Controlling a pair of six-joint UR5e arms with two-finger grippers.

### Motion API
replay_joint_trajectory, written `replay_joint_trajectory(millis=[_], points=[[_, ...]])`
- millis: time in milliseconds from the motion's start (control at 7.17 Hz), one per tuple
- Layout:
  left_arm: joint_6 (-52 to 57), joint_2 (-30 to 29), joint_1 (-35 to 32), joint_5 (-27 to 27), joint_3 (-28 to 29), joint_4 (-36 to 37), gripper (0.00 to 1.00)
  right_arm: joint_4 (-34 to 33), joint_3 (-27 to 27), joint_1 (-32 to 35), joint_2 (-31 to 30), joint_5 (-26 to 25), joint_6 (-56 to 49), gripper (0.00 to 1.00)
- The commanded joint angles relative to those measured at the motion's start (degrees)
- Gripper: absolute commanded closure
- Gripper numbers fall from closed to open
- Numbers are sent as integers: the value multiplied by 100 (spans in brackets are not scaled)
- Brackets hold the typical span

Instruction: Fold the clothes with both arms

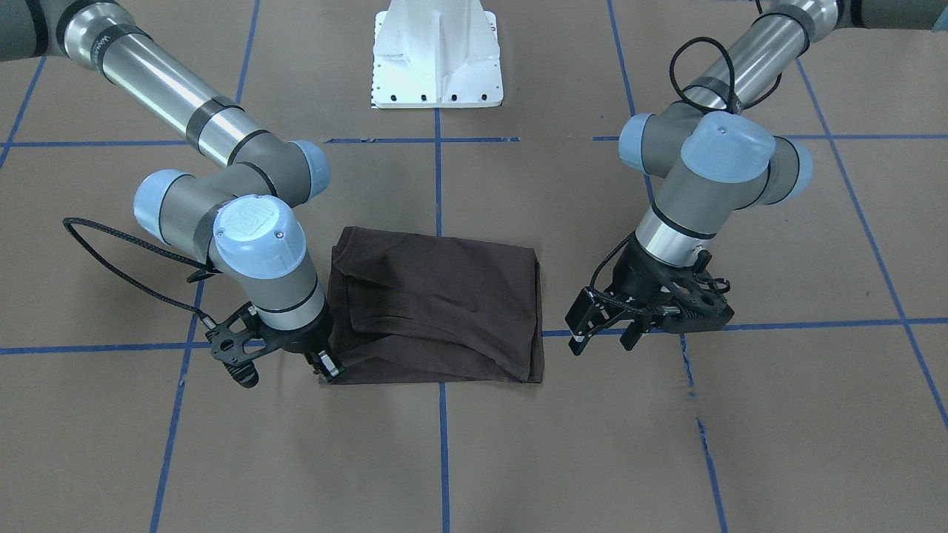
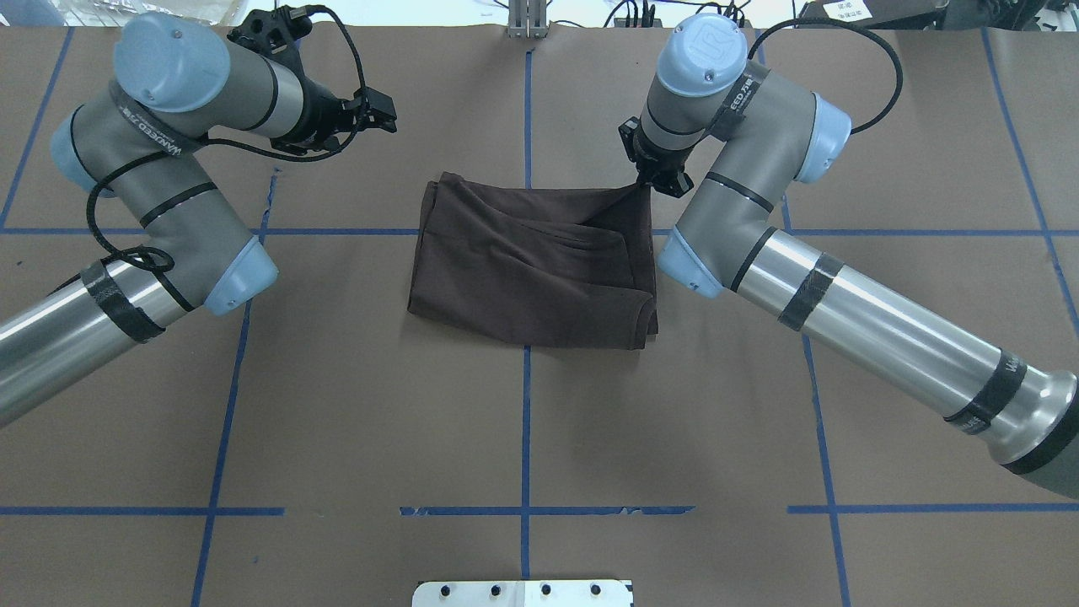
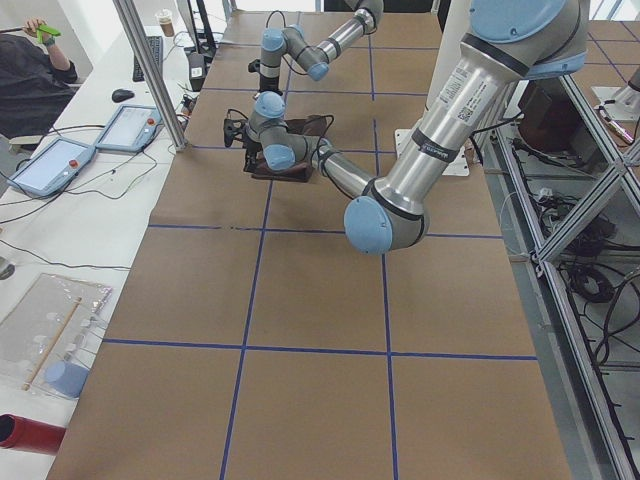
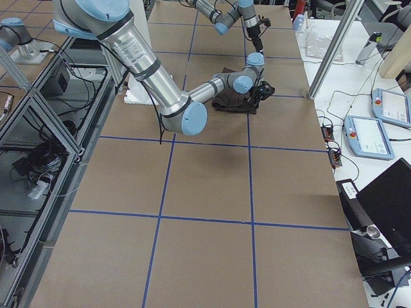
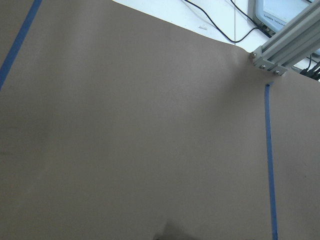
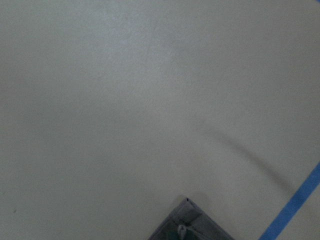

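Brown T-shirt [image 1: 444,303] lies folded to a rectangle mid-table [image 1: 518,459]. Right arm [image 1: 259,244]: jaws clenched on the shirt's corner farthest from the base, cloth tented up to them. Left arm [image 1: 711,170]: jaws released, near the opposite edge, off the cloth. Likely best: left pinches the matching far corner through all layers, then both lift level at one pace, or the stack skews.

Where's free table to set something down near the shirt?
Widest bare patch: the table between T-shirt and white base block. Also bare on the shirt's operator side. Crowded at the shirt's ends: right gripper on one corner, left gripper open off the other.
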Motion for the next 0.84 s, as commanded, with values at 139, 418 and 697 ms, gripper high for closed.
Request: replay_joint_trajectory(millis=[139, 418, 697], points=[[-1, -3, 0, 0, 0, -15, 8, -183, 3, 136, 12, -1, -186, 0], [8, 5, -35, -131, 0, -15, 8, -157, 291, 163, -23, 87, -826, 0], [8, 32, -79, -299, -88, 28, 9, -174, 836, -168, -303, 131, -1547, 0]])
